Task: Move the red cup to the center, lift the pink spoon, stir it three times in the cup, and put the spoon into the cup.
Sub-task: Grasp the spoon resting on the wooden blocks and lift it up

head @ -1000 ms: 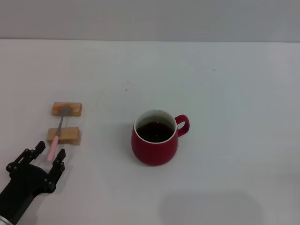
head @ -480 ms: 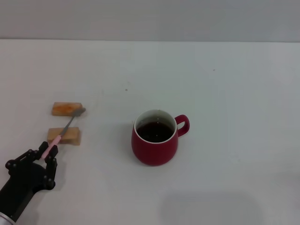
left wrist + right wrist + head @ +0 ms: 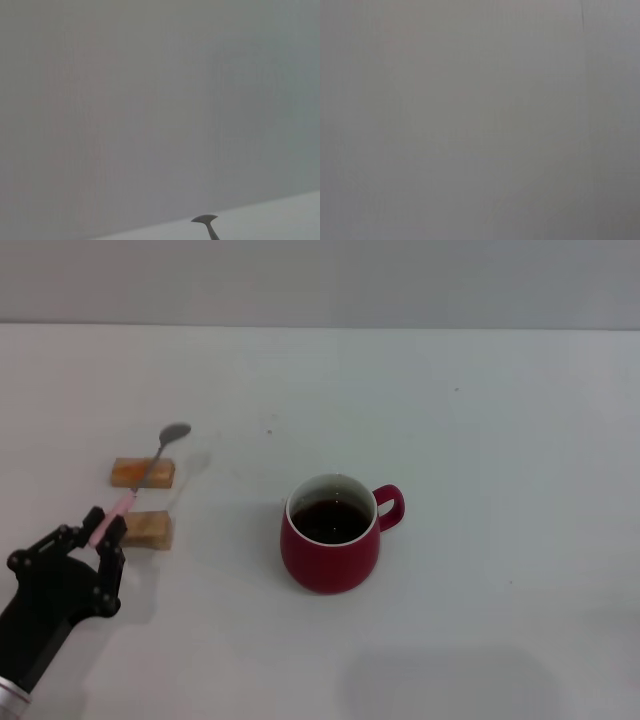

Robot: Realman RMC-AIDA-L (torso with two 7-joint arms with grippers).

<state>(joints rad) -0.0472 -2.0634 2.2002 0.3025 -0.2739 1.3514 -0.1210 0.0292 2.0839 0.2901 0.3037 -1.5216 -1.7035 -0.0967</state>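
Left gripper (image 3: 98, 533): fingers pinching pink spoon (image 3: 150, 468) by its handle, bowl raised over two wooden blocks (image 3: 142, 473). Red cup (image 3: 331, 533): mid-surface, upright, apart. Right gripper: unseen.

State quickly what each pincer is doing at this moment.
Left pincer: shut on the pink spoon, lifted off the wooden blocks.
Right pincer: not in view.

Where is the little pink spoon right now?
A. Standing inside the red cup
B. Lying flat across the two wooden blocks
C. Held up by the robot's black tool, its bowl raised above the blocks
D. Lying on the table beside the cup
C: the left tool grips the pink spoon by its handle end, the bowl up over the wooden blocks, well left of the red cup.
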